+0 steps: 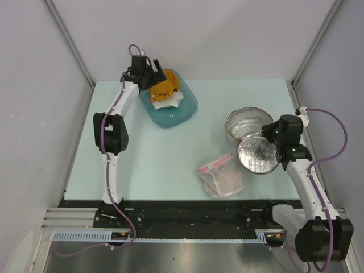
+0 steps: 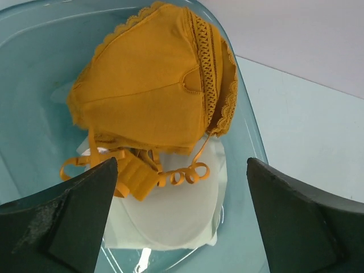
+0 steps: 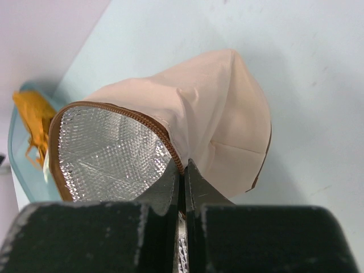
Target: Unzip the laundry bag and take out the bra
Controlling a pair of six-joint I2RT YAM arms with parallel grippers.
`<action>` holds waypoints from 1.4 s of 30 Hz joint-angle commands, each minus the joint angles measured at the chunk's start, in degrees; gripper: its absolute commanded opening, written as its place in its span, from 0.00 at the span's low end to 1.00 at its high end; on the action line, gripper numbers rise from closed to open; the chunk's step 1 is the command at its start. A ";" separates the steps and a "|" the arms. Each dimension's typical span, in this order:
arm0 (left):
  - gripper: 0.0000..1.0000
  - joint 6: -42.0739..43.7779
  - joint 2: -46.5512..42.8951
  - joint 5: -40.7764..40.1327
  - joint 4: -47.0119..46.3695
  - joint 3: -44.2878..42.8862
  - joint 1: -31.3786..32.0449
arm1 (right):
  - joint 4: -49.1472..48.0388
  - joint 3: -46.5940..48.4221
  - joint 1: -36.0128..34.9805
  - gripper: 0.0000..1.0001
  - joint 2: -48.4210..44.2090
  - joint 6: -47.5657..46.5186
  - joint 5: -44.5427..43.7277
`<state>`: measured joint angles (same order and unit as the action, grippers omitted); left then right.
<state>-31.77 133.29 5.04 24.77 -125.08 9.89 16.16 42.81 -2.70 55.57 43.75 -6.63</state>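
The mustard-orange bra [image 1: 165, 87] with white parts lies in the teal tub [image 1: 181, 112] at the back left. It fills the left wrist view [image 2: 153, 85], white pad [image 2: 176, 210] below it. My left gripper [image 1: 152, 73] hangs just above it, open and empty, fingers [image 2: 74, 216] wide either side. The beige laundry bag [image 1: 254, 139] hangs open at the right, two halves showing silvery faces. My right gripper [image 1: 272, 136] is shut on its brown zip edge [image 3: 181, 165], where the beige dome [image 3: 222, 114] meets the silver lining [image 3: 108, 153].
A clear plastic bag with a pink zip strip [image 1: 220, 175] lies at the front middle of the pale table [image 1: 136, 153]. Grey walls enclose the table on three sides. The arm bases stand at the near edge.
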 commanded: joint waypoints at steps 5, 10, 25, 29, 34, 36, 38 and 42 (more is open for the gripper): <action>1.00 5.40 -23.50 -4.50 -3.77 15.12 3.29 | -6.56 8.17 8.14 0.00 7.35 -3.67 -1.19; 1.00 6.64 -31.85 -4.08 -4.81 26.00 8.91 | -12.11 10.71 9.82 0.00 16.31 -1.56 -4.08; 1.00 11.03 -49.78 3.57 -3.07 49.82 16.56 | 7.54 15.29 11.75 1.00 8.25 -9.56 -7.43; 1.00 10.94 -54.10 5.16 -5.08 55.10 17.00 | 12.74 14.15 11.75 1.00 4.29 -10.87 -7.61; 1.00 11.29 -55.43 1.64 -8.69 62.49 19.64 | 14.41 8.45 11.75 1.00 -2.57 -12.28 -4.18; 1.00 10.07 -55.60 2.43 -9.13 64.16 20.43 | 15.47 7.30 11.75 1.00 -5.28 -12.37 -4.18; 1.00 9.45 -56.21 2.87 -10.44 65.48 20.96 | 15.65 4.84 11.75 1.00 -7.13 -12.72 -4.18; 1.00 9.62 -56.21 1.91 -9.05 65.23 22.19 | 15.56 1.67 11.75 1.00 -10.13 -12.81 -4.79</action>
<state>-22.50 78.06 7.25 17.67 -59.18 31.00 30.63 46.26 8.99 47.59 32.25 -11.11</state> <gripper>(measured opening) 0.996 0.994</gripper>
